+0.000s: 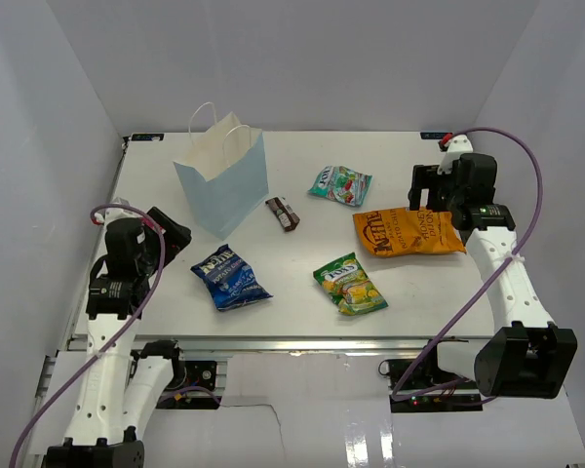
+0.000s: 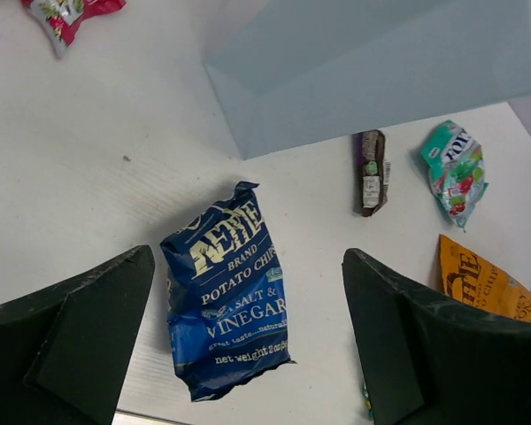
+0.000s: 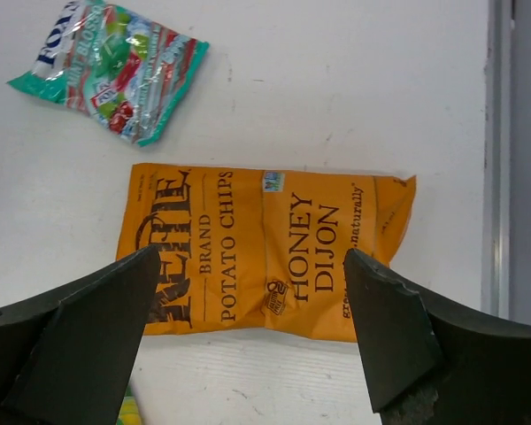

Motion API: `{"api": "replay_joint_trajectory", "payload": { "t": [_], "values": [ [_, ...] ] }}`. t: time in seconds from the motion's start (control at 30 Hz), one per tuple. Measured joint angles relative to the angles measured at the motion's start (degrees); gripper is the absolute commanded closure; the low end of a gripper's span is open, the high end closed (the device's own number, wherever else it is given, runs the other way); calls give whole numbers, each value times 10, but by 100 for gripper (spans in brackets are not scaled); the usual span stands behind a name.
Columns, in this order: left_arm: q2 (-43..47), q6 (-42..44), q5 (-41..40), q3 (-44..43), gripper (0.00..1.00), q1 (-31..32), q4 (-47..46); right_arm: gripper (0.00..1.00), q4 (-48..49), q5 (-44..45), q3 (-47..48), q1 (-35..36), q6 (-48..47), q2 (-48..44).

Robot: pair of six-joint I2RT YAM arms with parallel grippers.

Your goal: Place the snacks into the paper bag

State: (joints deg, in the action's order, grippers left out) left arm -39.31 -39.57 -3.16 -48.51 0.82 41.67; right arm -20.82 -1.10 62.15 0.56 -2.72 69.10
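Observation:
The pale blue paper bag (image 1: 224,180) stands upright at the back left, and its wall shows in the left wrist view (image 2: 372,71). The blue crisp bag (image 1: 231,277) lies flat below my open left gripper (image 2: 248,266), which hovers at the table's left (image 1: 174,235). The orange crisp bag (image 1: 409,233) lies flat under my open right gripper (image 3: 252,266), which is at the right (image 1: 429,192). The small teal bag (image 1: 339,184), the dark brown bar (image 1: 283,214) and the green-yellow candy bag (image 1: 350,283) lie between them. Both grippers are empty.
A red-and-white packet (image 2: 66,13) lies at the top left edge of the left wrist view. The table's right edge rail (image 3: 496,177) runs close to the orange bag (image 3: 265,252). White walls enclose the table on three sides.

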Motion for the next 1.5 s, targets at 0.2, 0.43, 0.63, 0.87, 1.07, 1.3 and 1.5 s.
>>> {"api": "replay_joint_trajectory", "payload": {
  "t": [0.2,0.43,0.63,0.87,1.07,1.3,1.5],
  "values": [
    [-41,-18,-25,-15,2,0,37,10,0,-101,-1,0,-87,0],
    [-122,-24,-82,-84,3,-3,96,10,-56,-282,3,7,-266,56],
    [-205,22,-112,-97,7,-76,92,10,-100,-402,3,11,-337,115],
    [-379,67,-90,-123,13,-155,28,10,-104,-461,19,11,-354,151],
    [-567,87,-66,-227,20,-162,-8,10,-104,-476,21,11,-365,161],
    [-695,61,-50,-311,24,-180,-13,10,-108,-484,21,11,-367,162],
    [-734,32,-30,-323,34,-224,-9,10,-121,-483,27,11,-369,174]
  ]
}}
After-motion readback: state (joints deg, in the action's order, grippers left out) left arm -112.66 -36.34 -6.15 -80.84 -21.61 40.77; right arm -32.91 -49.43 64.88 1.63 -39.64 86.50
